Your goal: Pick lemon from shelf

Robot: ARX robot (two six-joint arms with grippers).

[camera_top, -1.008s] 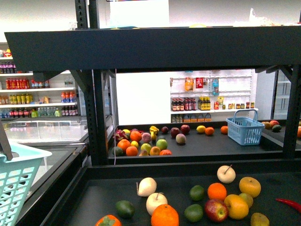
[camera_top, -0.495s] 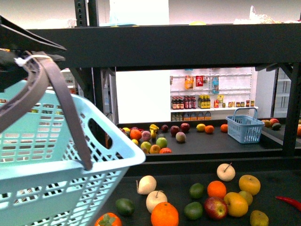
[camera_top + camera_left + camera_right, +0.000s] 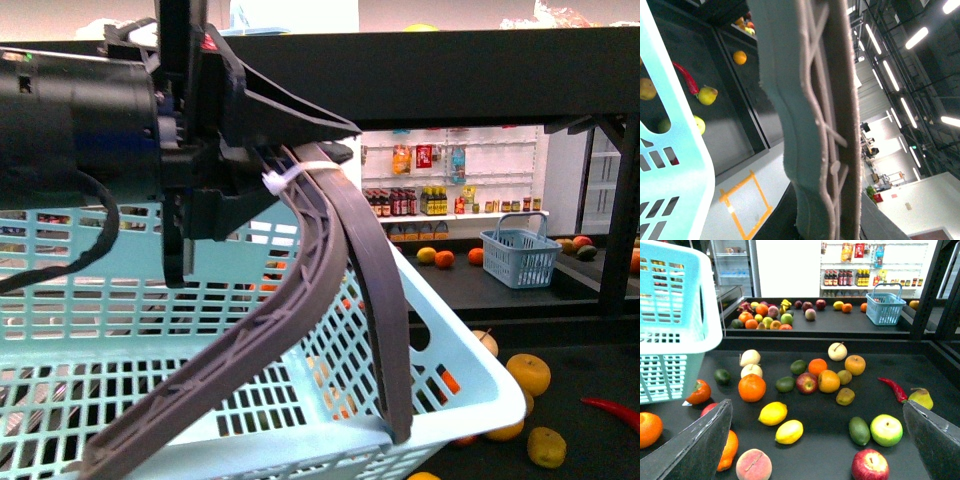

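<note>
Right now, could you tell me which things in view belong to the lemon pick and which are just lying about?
For the job: two lemons, the shelf, the open right gripper, and probably the pale blue basket hanging from the left gripper.
Lying about: orange, red apple, chilli, pear, small blue basket.

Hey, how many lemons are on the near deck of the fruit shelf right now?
2. One lemon lies beside the big orange; the second lemon sits right next to it. The turquoise basket may hide more.
</note>
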